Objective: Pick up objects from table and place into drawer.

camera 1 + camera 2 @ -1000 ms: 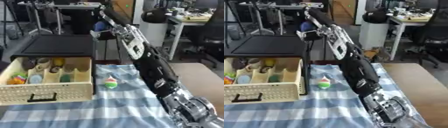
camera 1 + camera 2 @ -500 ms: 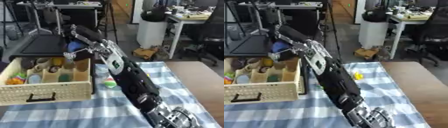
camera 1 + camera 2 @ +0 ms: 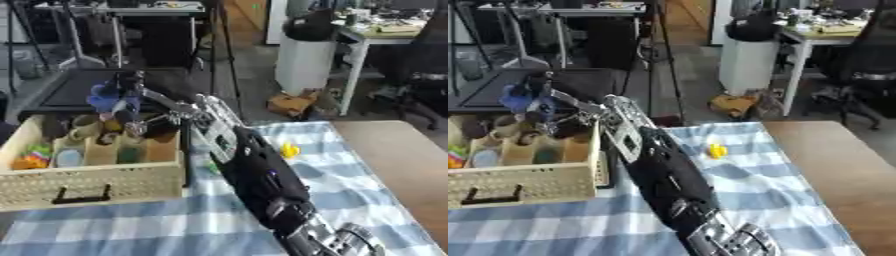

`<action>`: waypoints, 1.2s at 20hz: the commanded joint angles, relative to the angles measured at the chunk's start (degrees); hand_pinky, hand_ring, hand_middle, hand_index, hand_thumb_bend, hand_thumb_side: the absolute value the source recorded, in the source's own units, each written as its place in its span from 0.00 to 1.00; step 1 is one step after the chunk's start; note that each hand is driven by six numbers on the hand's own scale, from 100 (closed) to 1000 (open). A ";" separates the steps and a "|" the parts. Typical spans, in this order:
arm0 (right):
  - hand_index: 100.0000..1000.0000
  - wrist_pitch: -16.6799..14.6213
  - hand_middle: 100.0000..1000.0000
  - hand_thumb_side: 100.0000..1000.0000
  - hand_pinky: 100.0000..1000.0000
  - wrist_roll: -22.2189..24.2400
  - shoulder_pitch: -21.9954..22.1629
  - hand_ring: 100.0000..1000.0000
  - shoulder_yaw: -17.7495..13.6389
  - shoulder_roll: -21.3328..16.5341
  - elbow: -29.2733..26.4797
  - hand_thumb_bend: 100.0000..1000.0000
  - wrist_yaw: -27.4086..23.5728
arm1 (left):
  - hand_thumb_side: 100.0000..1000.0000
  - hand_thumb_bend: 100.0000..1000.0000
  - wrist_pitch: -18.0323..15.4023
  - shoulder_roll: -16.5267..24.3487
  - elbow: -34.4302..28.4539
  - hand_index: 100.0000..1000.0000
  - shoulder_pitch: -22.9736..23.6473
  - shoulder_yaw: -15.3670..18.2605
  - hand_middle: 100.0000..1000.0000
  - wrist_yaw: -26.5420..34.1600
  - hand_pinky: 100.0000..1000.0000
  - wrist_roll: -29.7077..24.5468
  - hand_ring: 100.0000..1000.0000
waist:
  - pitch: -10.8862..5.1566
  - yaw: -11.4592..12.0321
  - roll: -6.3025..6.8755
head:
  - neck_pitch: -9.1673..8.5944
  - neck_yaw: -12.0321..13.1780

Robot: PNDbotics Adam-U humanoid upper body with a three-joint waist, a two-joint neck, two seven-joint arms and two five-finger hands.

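A cream perforated drawer (image 3: 96, 182) stands open at the left, its compartments holding several small things, among them an orange and green one (image 3: 31, 157). My right arm reaches from the lower right across the table to above the drawer's back compartments. My right hand (image 3: 136, 107) hangs there, shut on a blue object (image 3: 105, 96). A small yellow duck (image 3: 717, 150) lies on the checked cloth to the right of the arm. A bit of green (image 3: 213, 168) shows beside the drawer, mostly hidden by the arm. My left hand is out of sight.
A blue-and-white checked cloth (image 3: 350, 192) covers the table, with bare wood (image 3: 407, 160) at the right. A black cabinet top (image 3: 74, 87) lies behind the drawer. Desks, a white bin (image 3: 304, 62) and chairs stand on the floor beyond.
My right arm has swung left with the blue object, from beyond the table's far edge to above the drawer's back compartments. The duck has come into view from behind the arm.
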 commanded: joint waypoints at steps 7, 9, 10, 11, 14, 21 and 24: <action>0.80 -1.16 0.68 0.01 0.75 -1.16 -0.91 0.74 0.31 -0.63 -1.66 0.00 -4.09 | 1.00 0.13 0.04 0.52 -1.05 0.61 -0.61 0.32 0.00 -0.01 0.00 -0.27 0.00 | -0.49 -0.28 0.41 | -0.48 -0.14; 0.80 -2.00 0.69 0.03 0.75 1.52 -1.02 0.74 1.96 -1.37 -2.77 0.00 -8.88 | 1.00 0.13 0.05 0.60 -1.05 0.61 -0.57 0.36 0.00 -0.01 0.00 -0.25 0.00 | -0.56 -0.36 0.36 | -0.39 -0.10; 0.81 -2.40 0.68 0.05 0.75 3.28 -1.06 0.74 2.80 -1.78 -3.38 0.00 -11.54 | 1.00 0.13 0.07 0.65 -1.05 0.61 -0.53 0.39 0.00 -0.03 0.00 -0.24 0.00 | -0.60 -0.41 0.32 | -0.34 -0.06; 0.81 -2.64 0.69 0.05 0.75 5.23 -1.06 0.74 3.51 -2.21 -3.99 0.00 -14.23 | 1.00 0.13 0.10 0.70 -1.05 0.61 -0.48 0.42 0.00 -0.07 0.00 -0.24 0.00 | -0.63 -0.49 0.29 | -0.29 -0.01; 0.82 -2.94 0.71 0.07 0.78 10.95 -0.81 0.76 4.94 -3.48 -5.68 0.00 -20.19 | 1.00 0.13 0.16 0.79 -1.05 0.61 -0.30 0.42 0.00 -0.13 0.00 -0.27 0.00 | -0.78 -0.73 0.20 | -0.06 0.17; 0.95 -5.05 0.91 0.40 0.94 23.44 -0.16 0.91 5.63 -4.55 -5.39 0.00 -24.93 | 1.00 0.13 0.17 0.83 -1.05 0.61 -0.02 0.48 0.00 -0.24 0.00 -0.32 0.00 | -0.96 -1.09 0.29 | 0.17 0.24; 0.96 -5.19 0.93 0.49 1.00 27.16 -0.11 0.95 4.99 -4.70 -5.11 0.00 -25.95 | 1.00 0.13 0.16 0.84 -1.05 0.61 0.03 0.48 0.00 -0.28 0.00 -0.34 0.00 | -0.90 -1.16 0.31 | 0.18 0.26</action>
